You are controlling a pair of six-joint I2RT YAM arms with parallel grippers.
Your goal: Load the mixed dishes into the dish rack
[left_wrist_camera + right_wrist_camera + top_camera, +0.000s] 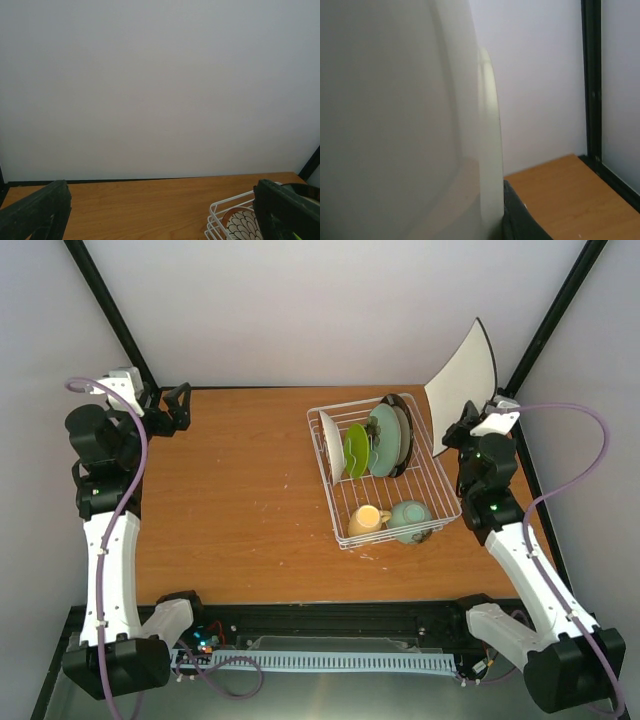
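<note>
The white wire dish rack point(440, 502) stands right of the table's middle. Upright in it are the white petal-patterned plate point(331, 445), the lime green plate point(355, 449), the pale teal plate point(384, 440) and the dark striped-rim plate point(403, 430). The yellow mug point(367, 520) and mint-green bowl point(410, 520) lie at its near end. My right gripper point(463, 430) is shut on the square white plate point(462, 371), held up on edge right of the rack; it fills the left half of the right wrist view point(395, 120). My left gripper point(180, 406) is open and empty at the far left corner.
Black frame posts point(548, 315) rise at the back corners, the right one just behind the held plate. The rack's corner with the petal plate point(244, 225) shows at the lower right of the left wrist view. The white back wall point(160, 85) is close behind.
</note>
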